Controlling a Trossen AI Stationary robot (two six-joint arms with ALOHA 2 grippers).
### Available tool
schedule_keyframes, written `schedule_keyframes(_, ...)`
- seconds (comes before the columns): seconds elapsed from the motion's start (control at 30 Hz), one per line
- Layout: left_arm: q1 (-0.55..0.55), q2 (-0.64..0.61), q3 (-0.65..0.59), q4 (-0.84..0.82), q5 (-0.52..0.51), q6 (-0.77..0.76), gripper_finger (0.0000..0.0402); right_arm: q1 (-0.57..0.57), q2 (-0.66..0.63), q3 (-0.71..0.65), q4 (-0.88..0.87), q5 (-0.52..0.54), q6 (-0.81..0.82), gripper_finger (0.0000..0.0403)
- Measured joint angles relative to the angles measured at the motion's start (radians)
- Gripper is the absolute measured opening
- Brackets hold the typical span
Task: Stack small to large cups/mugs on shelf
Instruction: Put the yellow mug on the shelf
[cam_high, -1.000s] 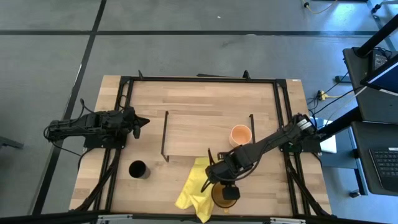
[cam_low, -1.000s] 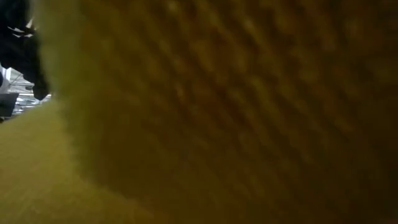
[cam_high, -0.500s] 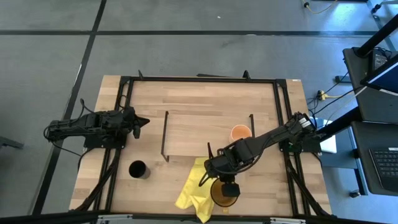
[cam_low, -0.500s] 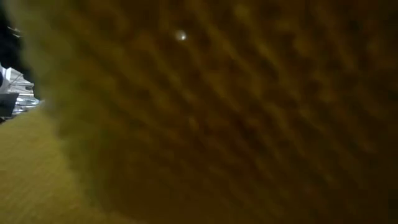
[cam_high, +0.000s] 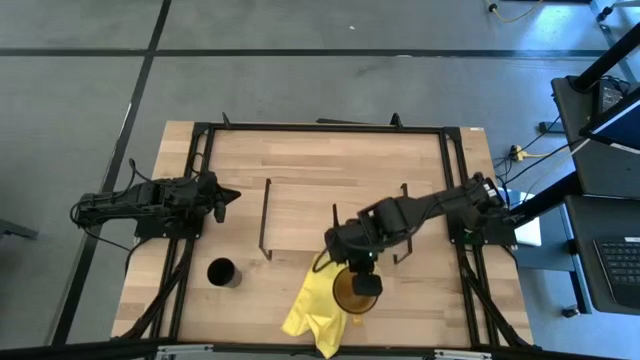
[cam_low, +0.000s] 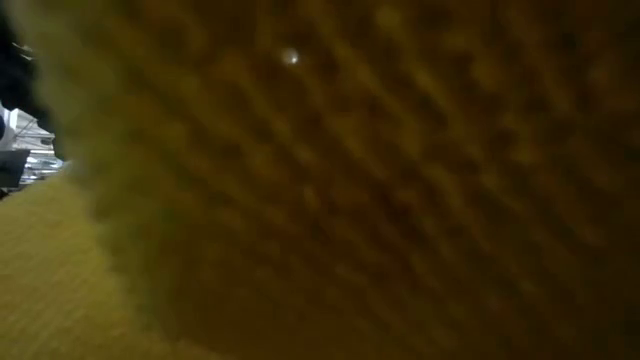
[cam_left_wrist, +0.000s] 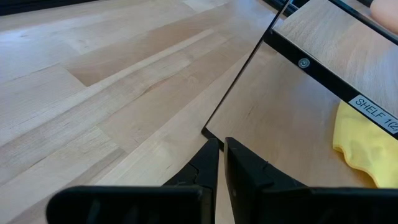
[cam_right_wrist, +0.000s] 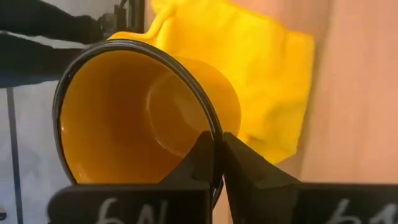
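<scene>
The right gripper (cam_right_wrist: 219, 163) pinches the amber mug (cam_right_wrist: 140, 115) by its thin rim (rigid, slippery, probably light); the left gripper (cam_left_wrist: 221, 163) waits closed, empty.

The amber translucent mug (cam_high: 352, 292) hung near the table's front edge, its rim pinched by the right gripper (cam_right_wrist: 219, 163). The small black cup (cam_high: 222, 272) stood upright at front left. The light-wood shelf (cam_high: 320, 215) lay mid-table.

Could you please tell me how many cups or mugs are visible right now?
3: a black cup near the table's front left, an amber mug gripped by the right pincer, a peach mug partly seen on the shelf.
</scene>
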Motion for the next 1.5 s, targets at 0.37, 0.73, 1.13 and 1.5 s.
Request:
schedule_keyframes(0.37, 0.000, 0.000, 0.000, 0.000, 0.000, 0.000, 0.0021, -0.136, 0.000, 0.097, -0.075, 0.030, -0.079, 0.0018)
schedule_keyframes(0.73, 0.000, 0.000, 0.000, 0.000, 0.000, 0.000, 0.0021, -0.189, 0.000, 0.200, -0.137, 0.062, -0.099, 0.0018)
schedule_keyframes(1.13, 0.000, 0.000, 0.000, 0.000, 0.000, 0.000, 0.0021, -0.245, 0.008, 0.199, -0.138, 0.060, -0.280, 0.0018)
schedule_keyframes(1.5, 0.000, 0.000, 0.000, 0.000, 0.000, 0.000, 0.0021, -0.349, 0.008, 0.198, -0.098, 0.061, -0.365, 0.0018)
